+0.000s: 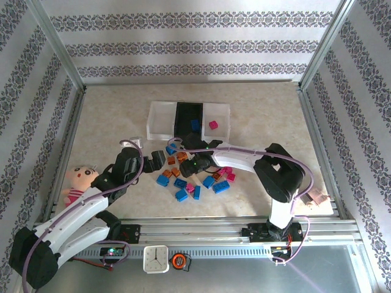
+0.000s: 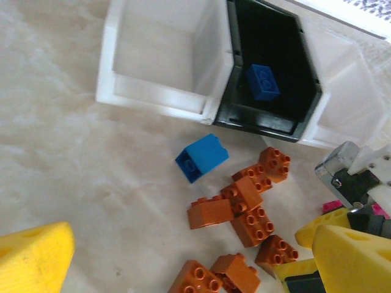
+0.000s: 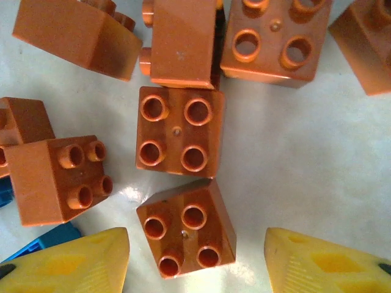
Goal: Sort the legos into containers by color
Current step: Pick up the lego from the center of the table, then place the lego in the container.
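The left stretch of the pale marbled table (image 1: 116, 122) lies bare, leaving open passage toward the white translucent plastic bin (image 1: 160, 119). A tight cluster of orange-brown studded bricks (image 2: 244, 207) crowds the surface under the left pincer (image 2: 192, 262), whose yellow fingers stand wide apart. A blue plastic brick (image 2: 201, 157) lies alone between that cluster and the black plastic bin (image 2: 269, 67). The white right arm (image 1: 244, 155) stretches across the scattered bricks, barring approach from the right. Between the spread fingers of the right pincer (image 3: 195, 268) stands a single orange-brown brick (image 3: 186, 229), with bare table on its right and another brick just beside its far edge.
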You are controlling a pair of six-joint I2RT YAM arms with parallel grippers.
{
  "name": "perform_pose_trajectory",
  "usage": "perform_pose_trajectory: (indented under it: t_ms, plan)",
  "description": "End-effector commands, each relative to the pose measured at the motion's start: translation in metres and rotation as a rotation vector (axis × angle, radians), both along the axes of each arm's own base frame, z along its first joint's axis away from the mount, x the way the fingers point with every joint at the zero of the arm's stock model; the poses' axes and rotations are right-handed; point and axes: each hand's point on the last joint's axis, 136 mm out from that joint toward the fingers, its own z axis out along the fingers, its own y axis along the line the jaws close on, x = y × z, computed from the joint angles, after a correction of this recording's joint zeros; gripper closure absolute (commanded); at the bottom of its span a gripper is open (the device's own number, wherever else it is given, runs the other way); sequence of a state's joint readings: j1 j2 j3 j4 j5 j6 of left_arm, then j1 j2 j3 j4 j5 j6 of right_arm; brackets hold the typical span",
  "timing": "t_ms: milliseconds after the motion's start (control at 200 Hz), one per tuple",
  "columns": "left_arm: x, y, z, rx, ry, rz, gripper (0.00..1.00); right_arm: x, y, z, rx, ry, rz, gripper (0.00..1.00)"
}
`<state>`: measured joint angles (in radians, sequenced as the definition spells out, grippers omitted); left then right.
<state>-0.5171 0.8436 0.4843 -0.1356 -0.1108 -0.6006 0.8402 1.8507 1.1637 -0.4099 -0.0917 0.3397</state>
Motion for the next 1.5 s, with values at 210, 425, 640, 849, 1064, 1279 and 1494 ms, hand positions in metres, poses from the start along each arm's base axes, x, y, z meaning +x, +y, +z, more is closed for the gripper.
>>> perform_pose_trajectory:
  t_ms: [210, 425, 640, 849, 1064, 1279, 1494]
  plan:
    - [-0.005, 0.013, -0.009, 0.028, 0.024, 0.066, 0.0, 0.007, 0.006, -0.01, -0.047, -0.01, 0.042, 0.45]
    - [-0.007, 0.017, -0.005, 0.047, 0.02, 0.072, 0.0, 0.002, 0.003, -0.001, -0.031, -0.018, 0.054, 0.64]
    - [-0.01, 0.02, -0.005, 0.048, 0.014, 0.075, 0.0, 0.009, -0.002, 0.06, 0.111, -0.08, 0.02, 0.72]
    - [-0.019, 0.026, -0.014, 0.036, 0.027, 0.092, 0.0, 0.054, 0.038, 0.129, 0.254, -0.172, 0.03, 0.73]
    - [-0.026, 0.024, -0.022, 0.017, 0.062, 0.078, 0.0, 0.134, 0.09, 0.145, 0.295, -0.25, -0.04, 0.73]
    - [-0.032, 0.022, -0.031, 0.015, 0.101, 0.059, 0.0, 0.195, 0.117, 0.125, 0.271, -0.259, -0.131, 0.72]
    - [-0.038, 0.023, -0.039, 0.015, 0.13, 0.053, 0.0, 0.223, 0.119, 0.102, 0.221, -0.265, -0.217, 0.63]
